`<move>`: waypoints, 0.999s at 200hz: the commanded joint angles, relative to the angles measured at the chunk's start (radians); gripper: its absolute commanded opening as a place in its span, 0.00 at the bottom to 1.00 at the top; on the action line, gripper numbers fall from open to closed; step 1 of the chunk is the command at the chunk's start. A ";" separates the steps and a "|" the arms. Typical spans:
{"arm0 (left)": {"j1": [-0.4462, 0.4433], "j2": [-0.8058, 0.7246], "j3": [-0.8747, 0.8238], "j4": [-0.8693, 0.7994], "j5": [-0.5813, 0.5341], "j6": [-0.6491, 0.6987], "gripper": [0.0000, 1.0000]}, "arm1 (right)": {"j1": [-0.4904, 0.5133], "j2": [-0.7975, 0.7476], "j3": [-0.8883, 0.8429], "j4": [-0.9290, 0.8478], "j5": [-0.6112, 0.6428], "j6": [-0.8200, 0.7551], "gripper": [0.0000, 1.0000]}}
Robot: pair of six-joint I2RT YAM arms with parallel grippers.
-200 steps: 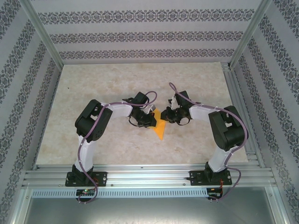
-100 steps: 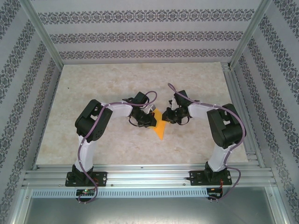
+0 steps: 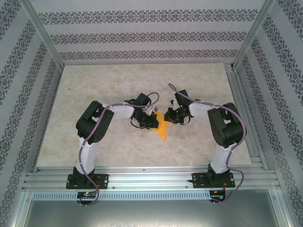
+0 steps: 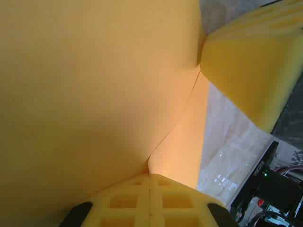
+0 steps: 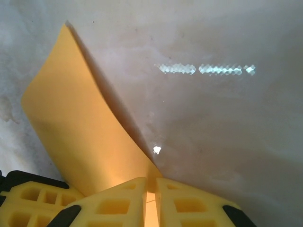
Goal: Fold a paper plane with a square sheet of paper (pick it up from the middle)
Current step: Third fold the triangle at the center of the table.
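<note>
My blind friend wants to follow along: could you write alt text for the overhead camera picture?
Two robot arms, the left arm and right arm, reach inward, their jaws touching a small orange-yellow paper at the middle of a pale marbled table. Patterned walls and a metal frame surround it.

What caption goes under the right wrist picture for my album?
Right gripper touches the orange paper beside the shiny table.
</note>
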 commanded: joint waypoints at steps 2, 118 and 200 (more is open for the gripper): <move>-0.006 0.023 -0.001 -0.057 -0.040 0.028 0.06 | 0.009 0.005 0.006 -0.029 0.054 -0.022 0.15; -0.006 0.017 0.003 -0.060 -0.042 0.025 0.06 | 0.017 -0.073 -0.045 0.078 -0.039 0.034 0.17; -0.005 0.016 0.000 -0.060 -0.045 0.027 0.06 | 0.008 -0.028 -0.017 -0.020 -0.001 -0.048 0.17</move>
